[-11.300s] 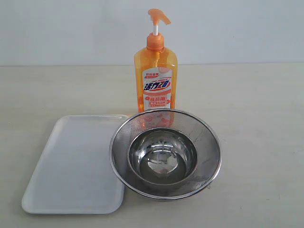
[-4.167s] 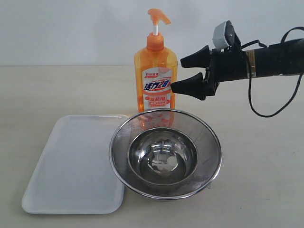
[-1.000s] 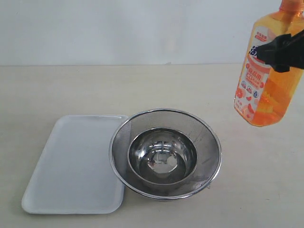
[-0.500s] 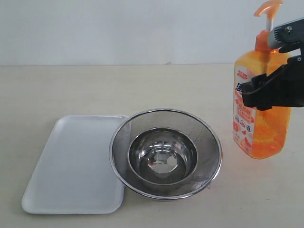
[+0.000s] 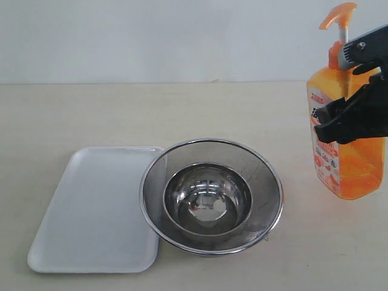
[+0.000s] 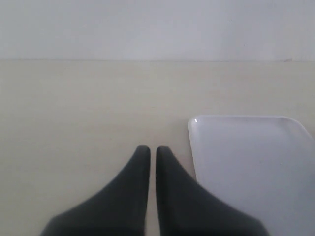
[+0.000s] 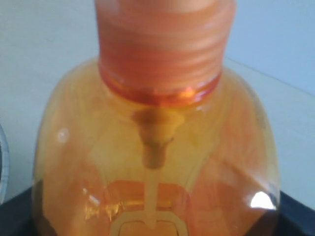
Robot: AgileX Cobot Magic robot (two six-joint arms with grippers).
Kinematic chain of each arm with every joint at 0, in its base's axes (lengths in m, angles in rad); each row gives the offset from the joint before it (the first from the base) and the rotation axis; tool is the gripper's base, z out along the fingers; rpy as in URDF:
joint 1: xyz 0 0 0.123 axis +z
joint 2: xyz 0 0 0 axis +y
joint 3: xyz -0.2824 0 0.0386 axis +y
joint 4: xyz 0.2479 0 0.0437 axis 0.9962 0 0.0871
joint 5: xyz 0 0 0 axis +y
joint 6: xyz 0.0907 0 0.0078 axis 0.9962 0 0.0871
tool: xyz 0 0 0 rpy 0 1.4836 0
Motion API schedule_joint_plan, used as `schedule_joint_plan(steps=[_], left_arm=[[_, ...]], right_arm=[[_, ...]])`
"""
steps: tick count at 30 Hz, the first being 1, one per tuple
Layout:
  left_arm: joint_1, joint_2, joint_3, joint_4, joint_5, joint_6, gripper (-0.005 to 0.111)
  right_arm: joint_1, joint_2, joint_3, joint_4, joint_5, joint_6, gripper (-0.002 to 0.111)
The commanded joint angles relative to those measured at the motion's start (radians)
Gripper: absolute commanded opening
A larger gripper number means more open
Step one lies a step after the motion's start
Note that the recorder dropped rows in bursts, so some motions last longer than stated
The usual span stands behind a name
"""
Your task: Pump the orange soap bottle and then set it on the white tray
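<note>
The orange soap bottle (image 5: 354,163) stands nearly upright at the far right of the exterior view, its base at or just above the tabletop. Its orange pump head (image 5: 338,13) is raised on the white stem. My right gripper (image 5: 332,120) is shut on the bottle's body; in the right wrist view the bottle (image 7: 157,147) fills the frame between dark fingers (image 7: 15,209). The white tray (image 5: 91,212) lies flat at the left with nothing on it. My left gripper (image 6: 149,150) is shut and holds nothing, hovering beside the tray's corner (image 6: 246,157).
A round steel mesh strainer (image 5: 267,176) with a steel bowl (image 5: 207,200) inside sits at the middle, overlapping the tray's right edge. Bare beige table lies behind them and a pale wall closes the back.
The right gripper took the bottle from behind the strainer, lifted it to the right, then lowered it. Over the last half second it shifted slightly further right.
</note>
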Motion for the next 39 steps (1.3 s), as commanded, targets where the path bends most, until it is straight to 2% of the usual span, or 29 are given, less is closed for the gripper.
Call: schedule_joint_plan(steps=[1,3,5,6,8,13,18,26,32,39], left_arm=[[0.004,-0.003,0.003,-0.005,-0.006,0.007,0.005],[0.004,-0.003,0.003,-0.005,-0.006,0.007,0.005],[0.004,-0.003,0.003,-0.005,-0.006,0.007,0.005],[0.004,-0.003,0.003,-0.005,-0.006,0.007,0.005],[0.004,-0.003,0.003,-0.005,-0.006,0.007,0.005],[0.004,-0.003,0.003,-0.005,-0.006,0.007,0.005],[0.004,-0.003,0.003,-0.005,-0.006,0.007,0.005],[0.004,-0.003,0.003,-0.005,-0.006,0.007,0.005],[0.004,-0.003,0.003,-0.005,-0.006,0.007,0.005],[0.004,-0.003,0.003,-0.005,-0.006,0.007,0.005]], right_arm=[[0.070,-0.016,-0.007,-0.022,0.014,0.049,0.000],[0.175,-0.016,-0.007,-0.059,0.093,0.091,0.000],[0.280,-0.016,-0.005,-0.169,0.296,0.228,0.000],[0.334,-0.016,0.020,-0.259,0.422,0.356,0.000],[0.372,-0.015,0.048,-0.259,0.504,0.457,0.000],[0.382,-0.015,0.134,-0.259,0.562,0.583,0.000],[0.388,-0.015,0.153,-0.259,0.556,0.601,0.000],[0.405,-0.015,0.153,-0.259,0.555,0.481,0.000],[0.405,-0.015,0.153,-0.259,0.468,0.356,0.000],[0.405,-0.015,0.121,-0.259,0.478,0.356,0.000]])
